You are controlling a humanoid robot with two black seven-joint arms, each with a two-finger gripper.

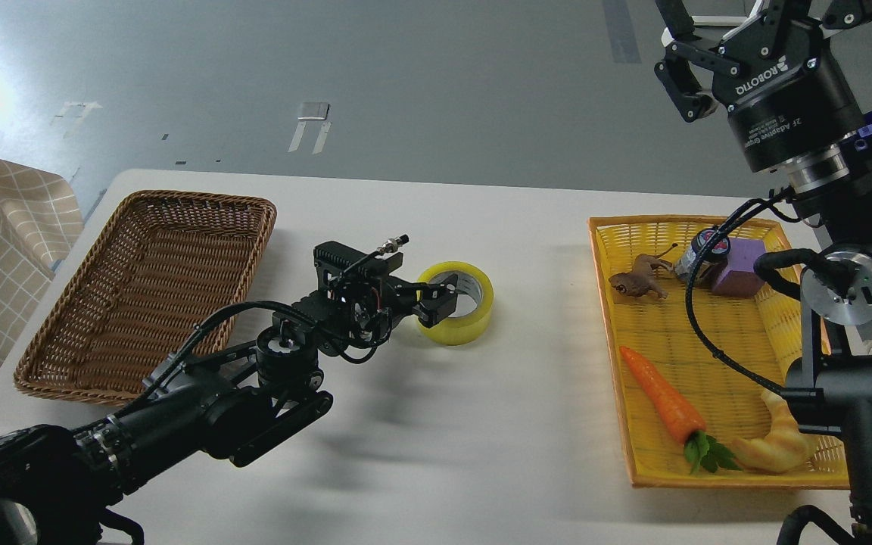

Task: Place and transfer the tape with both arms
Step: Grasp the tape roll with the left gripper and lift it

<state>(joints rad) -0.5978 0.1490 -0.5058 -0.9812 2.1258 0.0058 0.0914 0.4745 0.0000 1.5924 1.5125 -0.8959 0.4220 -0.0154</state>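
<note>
On my feed the white table [421, 424] filled most of the view, with an empty brown wicker basket [144, 284] at its left and a yellow tray [708, 454] at its right. The tray held a carrot [659, 397], a croissant [780, 443], a purple block [739, 265] and a small brown animal figure [640, 276]. My left gripper [440, 297] sat low at the middle of the table, fingers closed on the near wall of the tape [466, 303], which stood on the table. My right gripper [689, 64] hung high above the tray, fingers spread, holding nothing.
</note>
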